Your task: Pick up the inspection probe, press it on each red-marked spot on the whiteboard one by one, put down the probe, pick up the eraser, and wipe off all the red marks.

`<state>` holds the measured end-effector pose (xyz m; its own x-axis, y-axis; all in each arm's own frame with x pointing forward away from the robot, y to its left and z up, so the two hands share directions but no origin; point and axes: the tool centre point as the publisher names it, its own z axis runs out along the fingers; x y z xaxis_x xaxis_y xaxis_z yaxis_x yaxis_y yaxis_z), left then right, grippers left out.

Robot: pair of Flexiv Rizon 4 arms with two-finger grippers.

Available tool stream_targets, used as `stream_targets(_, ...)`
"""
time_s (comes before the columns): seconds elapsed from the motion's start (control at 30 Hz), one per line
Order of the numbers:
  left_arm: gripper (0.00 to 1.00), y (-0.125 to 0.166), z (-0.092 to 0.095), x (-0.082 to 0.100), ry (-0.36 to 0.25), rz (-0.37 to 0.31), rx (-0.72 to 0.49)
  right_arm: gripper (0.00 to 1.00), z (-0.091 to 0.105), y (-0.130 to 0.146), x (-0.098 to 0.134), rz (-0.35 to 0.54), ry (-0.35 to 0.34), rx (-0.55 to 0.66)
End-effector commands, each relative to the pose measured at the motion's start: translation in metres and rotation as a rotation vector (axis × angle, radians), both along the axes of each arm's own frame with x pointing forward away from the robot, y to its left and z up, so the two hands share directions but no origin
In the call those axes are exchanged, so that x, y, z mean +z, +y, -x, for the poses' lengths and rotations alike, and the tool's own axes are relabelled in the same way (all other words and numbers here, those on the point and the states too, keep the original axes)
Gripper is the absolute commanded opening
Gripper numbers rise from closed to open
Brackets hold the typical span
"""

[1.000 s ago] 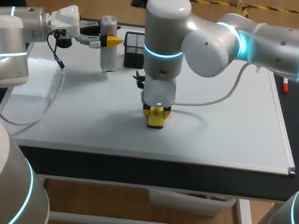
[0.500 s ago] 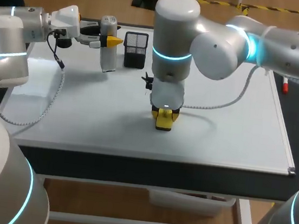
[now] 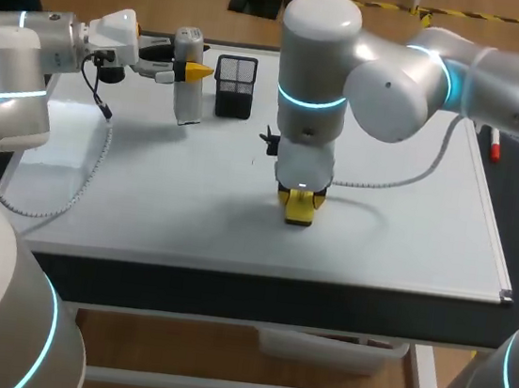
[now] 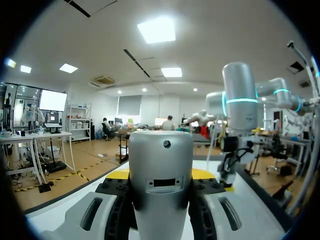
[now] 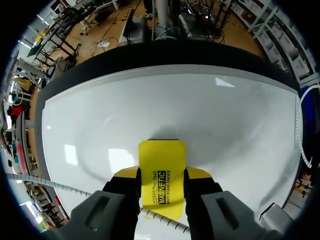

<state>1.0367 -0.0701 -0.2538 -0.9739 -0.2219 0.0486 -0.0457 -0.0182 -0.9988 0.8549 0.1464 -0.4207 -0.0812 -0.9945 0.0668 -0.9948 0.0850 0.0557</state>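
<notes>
yellow eraser [image 5: 161, 155] clamped in right end effector [image 5: 161, 176]
pressed flat on whiteboard [image 3: 408, 222], edges well apart; grey probe [image 4: 160, 150] clamped in left end effector [image 4: 161, 175]

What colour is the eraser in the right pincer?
Yellow eraser, with black print; clearest in the right wrist view.

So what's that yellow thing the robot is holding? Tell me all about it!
It is the eraser: a bright yellow, flat block with rounded corners and black print on its back. It looks like plastic. The right gripper pinches its sides between both fingers, and it seems to rest face down on the whiteboard, near its middle.
</notes>
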Motion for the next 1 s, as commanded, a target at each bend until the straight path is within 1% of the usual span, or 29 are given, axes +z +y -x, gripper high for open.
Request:
stream_targets(0.03,0.00,0.000,0.001,0.002,0.000,-0.001,0.001,0.00,-0.006,-0.007,0.022,0.020,-0.011,0.014)
stream_targets(0.1,0.00,0.000,0.001,0.002,0.000,-0.001,0.001,0.00,-0.011,-0.012,0.029,0.030,-0.022,0.014)
stream_targets(0.27,0.00,0.000,0.001,0.002,0.000,-0.001,0.001,0.00,-0.022,-0.021,0.042,0.022,-0.044,0.012)
stream_targets(0.57,0.00,0.000,0.001,0.002,0.000,-0.001,0.001,0.00,-0.029,-0.028,0.051,0.009,-0.048,0.016)
stream_targets(0.63,0.00,0.000,0.001,0.002,0.000,-0.001,0.001,0.00,-0.028,-0.023,0.049,-0.005,-0.041,0.033)
stream_targets(0.83,0.00,0.000,0.001,0.002,0.000,-0.001,0.001,0.00,-0.021,0.002,0.034,-0.058,-0.024,0.085)
stream_targets(1.0,0.00,0.000,0.001,0.002,0.000,-0.001,0.001,0.00,-0.017,0.017,0.023,-0.065,-0.007,0.116)
